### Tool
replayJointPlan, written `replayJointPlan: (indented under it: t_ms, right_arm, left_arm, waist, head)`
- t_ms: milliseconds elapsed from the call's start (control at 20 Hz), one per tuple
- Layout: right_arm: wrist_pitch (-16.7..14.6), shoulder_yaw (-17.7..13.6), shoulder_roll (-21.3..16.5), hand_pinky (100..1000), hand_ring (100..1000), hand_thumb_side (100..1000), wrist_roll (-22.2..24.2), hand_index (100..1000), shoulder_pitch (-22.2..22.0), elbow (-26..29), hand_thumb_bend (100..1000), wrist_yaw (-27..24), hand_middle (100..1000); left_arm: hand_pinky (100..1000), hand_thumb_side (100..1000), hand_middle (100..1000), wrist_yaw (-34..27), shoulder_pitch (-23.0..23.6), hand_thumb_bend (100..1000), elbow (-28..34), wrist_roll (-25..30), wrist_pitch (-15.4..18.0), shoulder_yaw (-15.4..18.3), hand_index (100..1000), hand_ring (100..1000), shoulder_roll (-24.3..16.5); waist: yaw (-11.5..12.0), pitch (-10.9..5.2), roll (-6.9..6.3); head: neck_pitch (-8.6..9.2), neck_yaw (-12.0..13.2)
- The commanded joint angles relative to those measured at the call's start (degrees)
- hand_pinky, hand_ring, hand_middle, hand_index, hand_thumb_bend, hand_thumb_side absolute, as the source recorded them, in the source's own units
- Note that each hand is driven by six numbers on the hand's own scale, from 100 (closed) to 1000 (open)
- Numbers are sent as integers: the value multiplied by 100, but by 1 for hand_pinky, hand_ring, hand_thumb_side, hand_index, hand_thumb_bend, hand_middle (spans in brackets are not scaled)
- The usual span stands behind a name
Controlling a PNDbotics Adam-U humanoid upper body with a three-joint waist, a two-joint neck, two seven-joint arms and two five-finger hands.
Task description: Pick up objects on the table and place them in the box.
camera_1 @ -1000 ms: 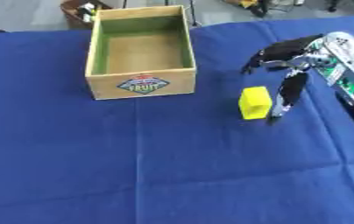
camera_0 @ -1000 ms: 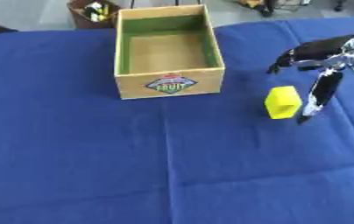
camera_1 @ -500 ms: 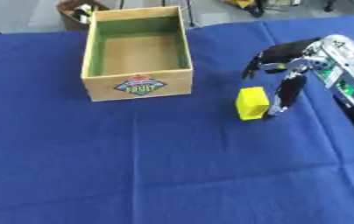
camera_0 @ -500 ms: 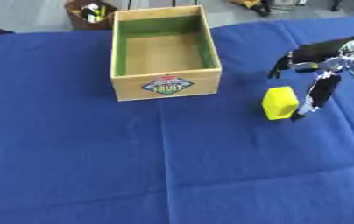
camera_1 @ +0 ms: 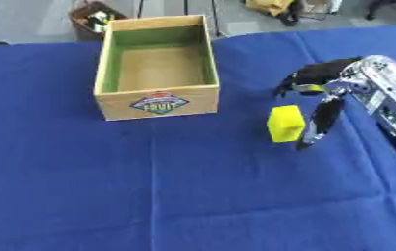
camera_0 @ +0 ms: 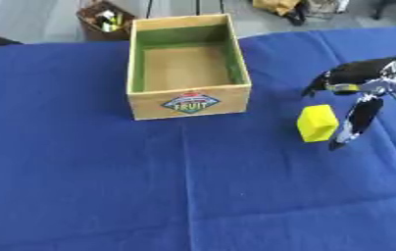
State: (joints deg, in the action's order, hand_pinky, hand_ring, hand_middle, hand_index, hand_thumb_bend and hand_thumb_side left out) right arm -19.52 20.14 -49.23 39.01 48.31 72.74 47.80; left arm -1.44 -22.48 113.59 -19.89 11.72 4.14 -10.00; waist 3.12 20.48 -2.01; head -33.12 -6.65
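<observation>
A yellow block (camera_0: pixel 317 123) stands on the blue tablecloth, to the right of the box's front corner. My right hand (camera_1: pixel 330 81) comes in from the right edge and hovers over and beside the block. One long straight finger (camera_0: pixel 354 122) reaches down to the cloth just right of the block, close to its side; the other fingers (camera_0: pixel 321 86) arch above and behind it. The hand is open and nothing is held. The wooden box (camera_0: pixel 189 100) with green inner walls and a "FRUIT" label sits at the upper middle and looks empty. My left hand shows in no view.
The blue cloth (camera_0: pixel 150 186) covers the whole table, with broad bare stretches in front and to the left. Beyond the far edge stands a small brown basket of items (camera_0: pixel 105 19) and other clutter on the floor.
The whole picture has slid slightly downward, so the camera moved. My right hand and the yellow block keep the same places relative to each other.
</observation>
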Motion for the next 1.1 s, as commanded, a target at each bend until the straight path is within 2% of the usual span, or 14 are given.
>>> replayJointPlan:
  t_ms: [50, 300, 550, 800, 1100]
  right_arm:
    - [174, -68, -275, 859, 905, 478, 10, 947, 26, 322, 702, 19, 804]
    - [501, -68, -370, 859, 910, 490, 380, 948, -95, 842, 648, 50, 818]
    - [762, -138, -460, 853, 906, 479, 650, 943, -235, 1517, 649, -69, 812]
    - [906, -172, -505, 848, 909, 459, 959, 954, -267, 2044, 634, -227, 825]
    - [989, -102, -521, 840, 910, 443, 1285, 957, -275, 2279, 633, -367, 830]
  left_arm:
    - [410, 1000, 556, -7, -74, 129, 100, 15, -1, -11, 698, 582, -43]
    - [410, 1000, 556, -5, -71, 128, 100, 15, -3, -11, 698, 582, -42]
    - [410, 1000, 556, -6, -68, 128, 100, 20, -6, -16, 697, 583, -34]
    - [411, 1000, 556, -1, -58, 128, 100, 26, -8, -17, 698, 583, -36]
    - [411, 1000, 557, 9, -38, 127, 100, 21, -10, -7, 698, 584, -53]
  waist:
    - [-18, -97, 14]
    - [-31, -82, 9]
    - [-55, -69, 6]
    - [-85, -73, 10]
    - [-120, -88, 29]
  head:
    - [97, 26]
    - [175, 20]
    - [208, 23]
    - [248, 27]
    - [232, 26]
